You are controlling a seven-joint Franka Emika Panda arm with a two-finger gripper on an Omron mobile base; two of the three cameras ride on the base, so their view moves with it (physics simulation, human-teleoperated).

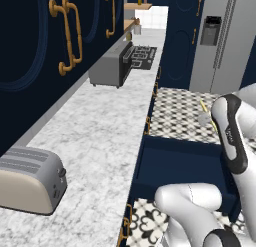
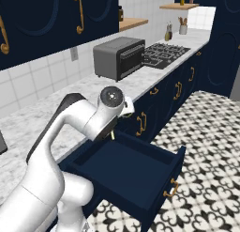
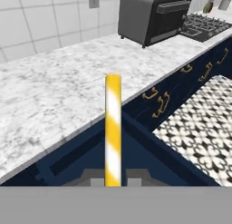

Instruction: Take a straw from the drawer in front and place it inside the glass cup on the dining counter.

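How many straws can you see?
1. The yellow-and-white striped straw stands upright between the end effector's fingertips, above the open navy drawer. The robot arm hides part of the drawer, so more straws could lie unseen there.

Smooth yellow-and-white striped straw [image 3: 113, 128], matt. Matt navy drawer [image 2: 136, 172] with a shiny gold metal handle [image 2: 171, 188]. Polished grey-white marble countertop [image 1: 95, 141]. Brushed grey metal toaster [image 1: 31, 180] and toaster oven [image 2: 119, 57]. Glossy white wall tiles [image 3: 41, 19]. Patterned black-and-white floor tiles [image 2: 206, 151].
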